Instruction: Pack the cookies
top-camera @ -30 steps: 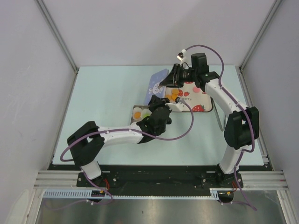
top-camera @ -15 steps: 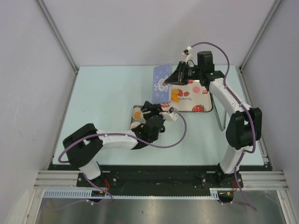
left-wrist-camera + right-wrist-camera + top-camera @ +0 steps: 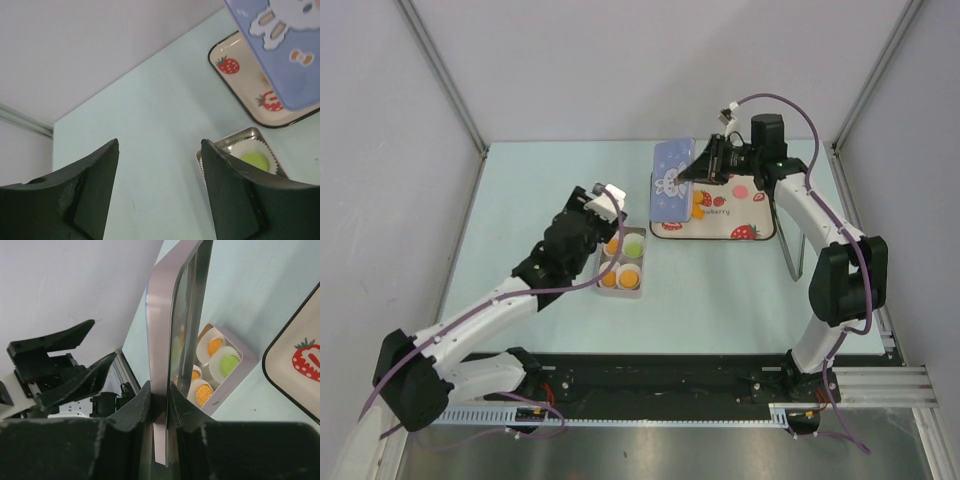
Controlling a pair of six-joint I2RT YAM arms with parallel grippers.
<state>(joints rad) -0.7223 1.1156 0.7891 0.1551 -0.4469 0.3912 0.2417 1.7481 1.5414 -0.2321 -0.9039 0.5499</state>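
Left gripper (image 3: 160, 145) hangs over the table (image 3: 540, 200), just left of the small metal tray (image 3: 235, 382). Its fingers are spread apart with nothing between them. Right gripper (image 3: 160, 390) is pinched tight on the edge of the blue bunny lid (image 3: 671, 185), at the lid's far right side. The lid sits over the left edge of the strawberry tray (image 3: 740, 212); can't tell if it touches the tray.

Cookies (image 3: 629, 272): several sit in white paper cups (image 3: 204, 342) inside the small metal tray, which is near the middle of the table, on the near-left side of the strawberry tray. Most are orange and one is green (image 3: 256, 160). Two more orange ones (image 3: 700, 200) lie in the strawberry tray just right of the lid (partly hidden by it). The strawberry tray sits to the right on the far half of the table. The two grippers are well apart, with the lid between them.
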